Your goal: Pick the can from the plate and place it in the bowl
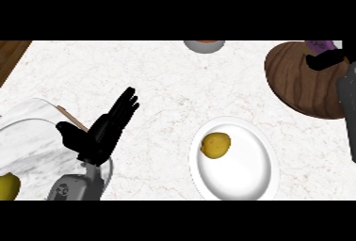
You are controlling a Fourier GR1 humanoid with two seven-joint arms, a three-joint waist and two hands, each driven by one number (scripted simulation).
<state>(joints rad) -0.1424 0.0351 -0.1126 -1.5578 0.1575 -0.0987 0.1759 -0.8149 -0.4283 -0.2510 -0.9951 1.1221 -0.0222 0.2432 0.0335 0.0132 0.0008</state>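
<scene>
A brown wooden bowl (306, 82) lies at the upper right of the counter. My right hand (325, 60) hangs over its far side, curled round a purple can (319, 45), of which only the top shows past the fingers. The grey right forearm runs down the right edge. A white plate (240, 181) sits at the lower centre-right with a yellow round fruit (215, 145) on its left part. My left hand (104, 127) rests open at the left, fingers straight and pointing up-right, well away from the plate and bowl.
A white marble board (28, 136) lies under the left forearm, with a second yellow fruit (7, 186) at the lower left edge. A small grey dish (204, 46) with something orange sits at the top centre. Brown wood shows at the top left corner.
</scene>
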